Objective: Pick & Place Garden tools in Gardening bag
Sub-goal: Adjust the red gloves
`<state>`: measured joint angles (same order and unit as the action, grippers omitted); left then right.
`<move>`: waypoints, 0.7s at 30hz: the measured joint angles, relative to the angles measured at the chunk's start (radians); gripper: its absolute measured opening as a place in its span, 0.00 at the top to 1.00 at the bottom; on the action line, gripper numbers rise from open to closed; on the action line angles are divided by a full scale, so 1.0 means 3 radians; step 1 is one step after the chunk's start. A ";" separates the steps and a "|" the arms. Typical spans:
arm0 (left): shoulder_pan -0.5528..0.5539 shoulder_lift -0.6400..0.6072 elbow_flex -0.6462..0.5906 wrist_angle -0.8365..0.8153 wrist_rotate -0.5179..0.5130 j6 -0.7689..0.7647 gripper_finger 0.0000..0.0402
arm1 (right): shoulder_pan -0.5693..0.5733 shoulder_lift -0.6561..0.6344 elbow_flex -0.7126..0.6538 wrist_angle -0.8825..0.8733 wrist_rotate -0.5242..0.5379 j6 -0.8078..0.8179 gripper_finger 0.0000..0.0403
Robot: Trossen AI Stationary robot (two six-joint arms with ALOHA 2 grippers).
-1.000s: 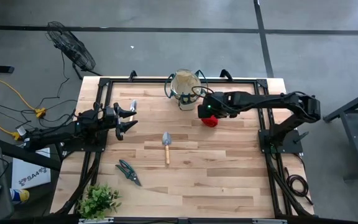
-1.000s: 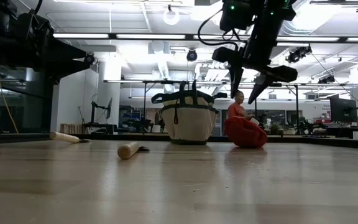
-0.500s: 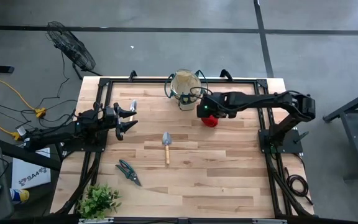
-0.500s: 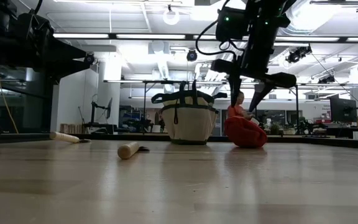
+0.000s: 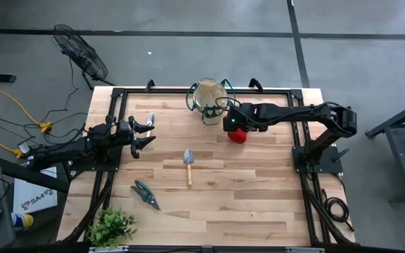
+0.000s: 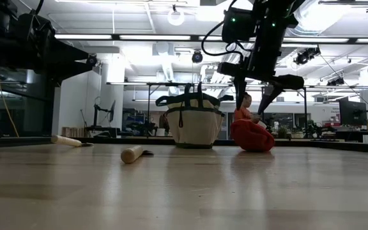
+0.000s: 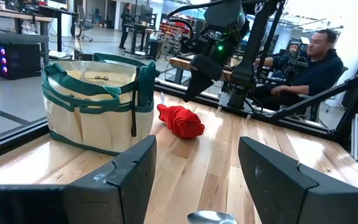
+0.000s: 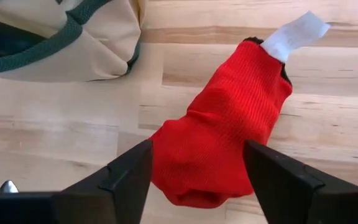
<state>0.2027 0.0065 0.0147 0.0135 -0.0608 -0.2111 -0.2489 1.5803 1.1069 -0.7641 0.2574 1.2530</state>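
The right gripper [image 6: 254, 89] is hanging spread just above the red bundle [image 5: 238, 136], fingers straddling its width, nothing pinched. The bundle is lying on the worktop [image 5: 259, 190] just beside the bag [image 5: 209, 102], its long axis running away from the bag. The left gripper [image 5: 146, 135] is waiting spread, well apart. I'd say the right arm is far nearer, with open room on the bundle's far side.

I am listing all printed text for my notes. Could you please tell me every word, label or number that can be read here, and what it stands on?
"SA": partial dark letters on the white box on the floor left of the table; the rest is unreadable.
White tag on the red bundle: shows no print.
Gardening bag: none visible.
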 joint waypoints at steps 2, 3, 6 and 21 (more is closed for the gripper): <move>0.0000 0.0000 0.0000 0.0000 0.0000 0.0000 0.44 | 0.0000 0.0000 0.0000 -0.0042 0.0009 0.0002 0.35; 0.0000 0.0001 0.0000 0.0000 0.0000 0.0001 0.44 | -0.0002 -0.0001 0.0000 -0.0084 0.0009 0.0013 0.32; -0.0001 0.0000 0.0000 0.0000 0.0000 0.0001 0.44 | -0.0008 0.0011 -0.0004 -0.0165 0.0024 0.0029 0.27; 0.0000 0.0000 0.0000 0.0000 0.0000 0.0000 0.44 | -0.0098 0.0398 -0.0004 -0.0036 0.0015 0.0211 0.23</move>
<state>0.2028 0.0064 0.0147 0.0135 -0.0608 -0.2111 -0.2784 1.6996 1.1057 -0.7749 0.2619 1.3162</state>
